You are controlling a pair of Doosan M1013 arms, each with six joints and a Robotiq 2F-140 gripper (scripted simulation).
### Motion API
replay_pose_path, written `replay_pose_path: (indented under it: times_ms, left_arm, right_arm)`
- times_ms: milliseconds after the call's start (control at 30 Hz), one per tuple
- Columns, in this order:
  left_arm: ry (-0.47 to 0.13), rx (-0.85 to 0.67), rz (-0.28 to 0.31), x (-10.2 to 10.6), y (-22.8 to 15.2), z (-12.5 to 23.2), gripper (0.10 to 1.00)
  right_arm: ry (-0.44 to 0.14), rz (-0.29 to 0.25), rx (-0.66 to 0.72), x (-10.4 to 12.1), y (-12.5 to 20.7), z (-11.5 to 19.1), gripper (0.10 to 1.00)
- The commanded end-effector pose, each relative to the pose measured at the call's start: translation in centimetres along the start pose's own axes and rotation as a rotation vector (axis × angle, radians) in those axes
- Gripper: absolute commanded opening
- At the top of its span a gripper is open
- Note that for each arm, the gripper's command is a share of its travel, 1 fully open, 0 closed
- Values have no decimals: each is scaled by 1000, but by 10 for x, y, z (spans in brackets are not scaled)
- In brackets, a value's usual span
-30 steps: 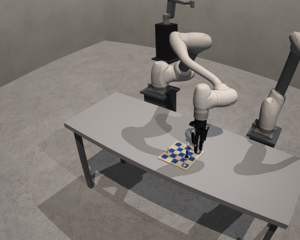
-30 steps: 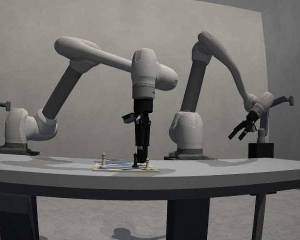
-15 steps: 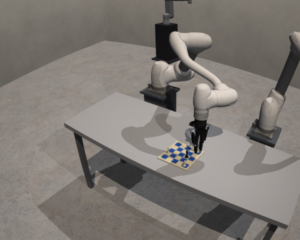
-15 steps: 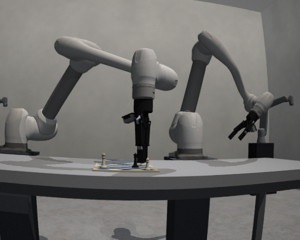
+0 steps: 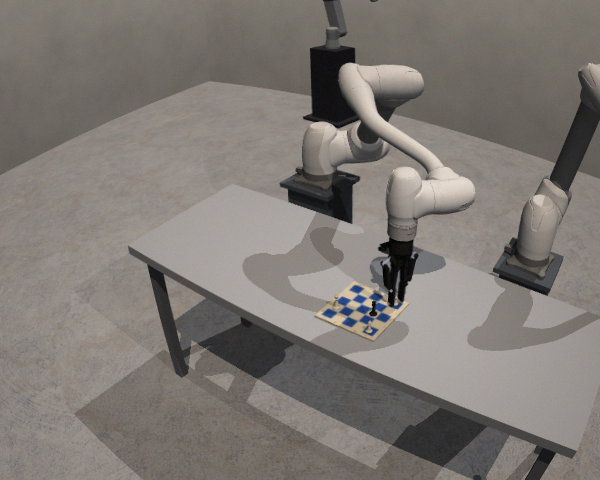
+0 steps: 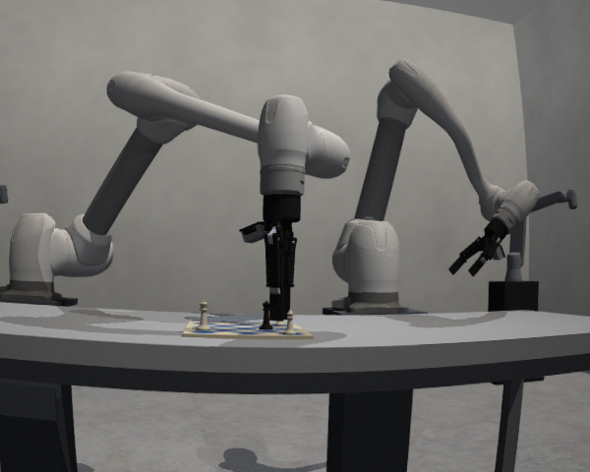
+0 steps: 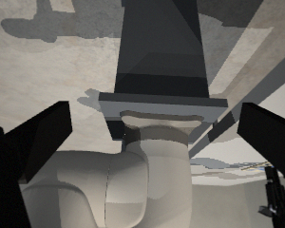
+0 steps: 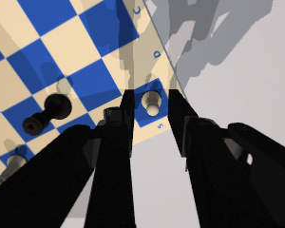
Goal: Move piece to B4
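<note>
Three characters can be read in the right wrist view, all in blue on the cream border of the chessboard point(image 5: 348, 311) point(image 6: 249, 336) point(image 8: 57, 33): the letter C point(image 8: 137, 10) and the letter D point(image 8: 157, 54) along one edge, and the number 5 point(image 8: 160, 126) on the adjoining edge, beside the blue corner square point(image 8: 143, 118). The characters stand rotated in that view.
</note>
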State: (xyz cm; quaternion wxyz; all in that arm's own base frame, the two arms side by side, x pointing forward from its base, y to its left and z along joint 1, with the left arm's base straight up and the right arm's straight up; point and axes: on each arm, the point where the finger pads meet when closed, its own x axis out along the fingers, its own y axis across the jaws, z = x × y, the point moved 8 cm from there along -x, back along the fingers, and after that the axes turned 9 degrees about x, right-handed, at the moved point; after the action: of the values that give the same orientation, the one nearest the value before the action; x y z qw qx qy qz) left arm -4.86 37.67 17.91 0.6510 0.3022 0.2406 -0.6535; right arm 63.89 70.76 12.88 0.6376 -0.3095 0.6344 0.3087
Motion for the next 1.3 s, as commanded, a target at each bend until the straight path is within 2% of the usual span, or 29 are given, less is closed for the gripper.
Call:
replay_pose_path:
  times_ms: [0,133,167,1267]
  left_arm:
    - [1,0,-1,-1,0,0,1000]
    - [1,0,-1,-1,0,0,1000]
    - [1,0,-1,-1,0,0,1000]
    - [1,0,-1,-1,0,0,1000]
  right_arm:
    - [5,7,5,6,4,-2,283]
    - [5,7,5,6,4,-2,283]
    - [5,7,5,6,4,-2,99]
    - [5,7,5,6,4,-2,99]
